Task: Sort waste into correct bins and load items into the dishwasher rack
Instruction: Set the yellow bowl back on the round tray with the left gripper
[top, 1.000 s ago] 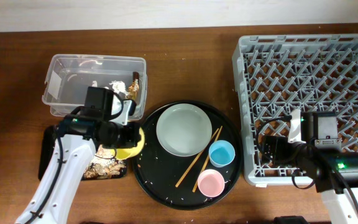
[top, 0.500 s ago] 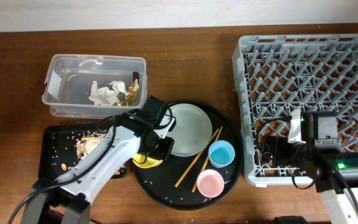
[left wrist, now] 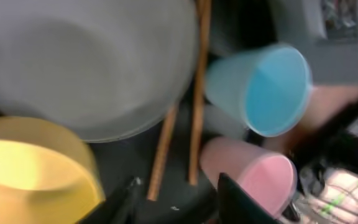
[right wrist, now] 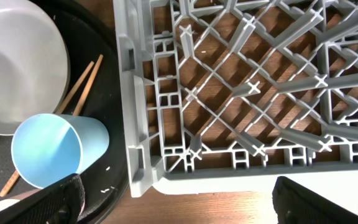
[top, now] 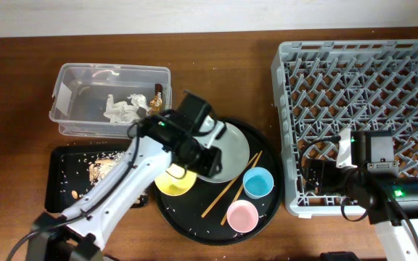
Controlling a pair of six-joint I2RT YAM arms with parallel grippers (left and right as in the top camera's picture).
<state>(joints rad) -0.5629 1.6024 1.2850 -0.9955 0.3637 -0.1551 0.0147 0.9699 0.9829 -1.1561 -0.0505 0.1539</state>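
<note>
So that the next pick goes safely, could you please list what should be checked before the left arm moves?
1. Left claw open and empty: ok.
2. Yellow bowl upright on the round black tray: ok.
3. Dishwasher rack free of dishes: ok.
4. Chopsticks clear of the plate: cannot tell; they lie at its rim.
5. Right claw open, over the rack's corner: ok.

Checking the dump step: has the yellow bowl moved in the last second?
Yes. In the overhead view the yellow bowl went right, off the edge of the shallow black tray, and now sits on the round black tray beside the plate.
</note>
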